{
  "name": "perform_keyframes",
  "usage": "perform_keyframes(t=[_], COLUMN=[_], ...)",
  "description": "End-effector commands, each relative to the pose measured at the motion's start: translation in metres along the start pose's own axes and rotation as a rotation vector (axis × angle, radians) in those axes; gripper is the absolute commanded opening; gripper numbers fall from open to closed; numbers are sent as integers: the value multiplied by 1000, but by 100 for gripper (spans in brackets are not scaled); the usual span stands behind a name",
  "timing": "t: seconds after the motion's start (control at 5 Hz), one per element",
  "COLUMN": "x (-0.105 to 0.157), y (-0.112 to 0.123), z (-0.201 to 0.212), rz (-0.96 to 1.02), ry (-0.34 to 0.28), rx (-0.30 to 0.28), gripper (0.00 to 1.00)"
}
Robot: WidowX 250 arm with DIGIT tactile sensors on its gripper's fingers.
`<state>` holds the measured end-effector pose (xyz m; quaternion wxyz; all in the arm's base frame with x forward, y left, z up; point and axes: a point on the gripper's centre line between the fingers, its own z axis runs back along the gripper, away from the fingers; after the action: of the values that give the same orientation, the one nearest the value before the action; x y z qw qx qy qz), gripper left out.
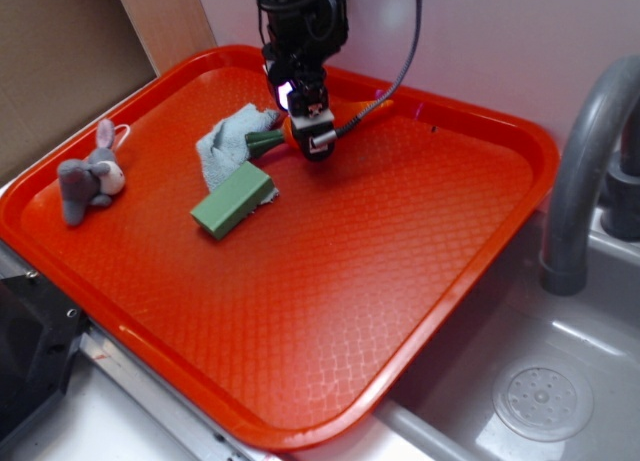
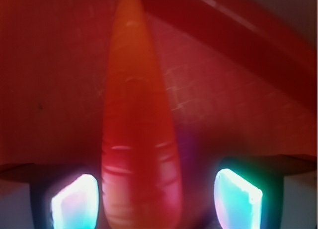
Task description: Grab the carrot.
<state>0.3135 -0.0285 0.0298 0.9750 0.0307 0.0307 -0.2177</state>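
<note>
The orange carrot [image 1: 366, 109] lies on the red tray [image 1: 400, 281] near its far rim, with its dark green stem end [image 1: 263, 141] pointing left toward a cloth. My gripper [image 1: 318, 143] is lowered over the thick part of the carrot and hides its middle. In the wrist view the carrot [image 2: 136, 114] runs lengthwise between my glowing pads [image 2: 74, 201], tip pointing away. The gripper [image 2: 156, 201] is open: the left pad sits close to the carrot, and a gap shows on the right side.
A green rectangular block [image 1: 232, 201] lies just in front of the stem. A grey cloth [image 1: 225, 141] is beside it. A grey plush bunny [image 1: 88, 181] sits at the tray's left. A grey faucet [image 1: 585, 161] and a sink drain [image 1: 543, 401] are on the right.
</note>
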Motion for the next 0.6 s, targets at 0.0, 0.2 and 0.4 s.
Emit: perform_keyframes(t=[0.0,0.2,0.4], x=[2,0,-2], y=[-17,-22,-25], z=[2,4,2], rz=[-24,-24,-21], ry=[-24,-31,-25], rx=[-4,20,36], gripper=[98,0,0])
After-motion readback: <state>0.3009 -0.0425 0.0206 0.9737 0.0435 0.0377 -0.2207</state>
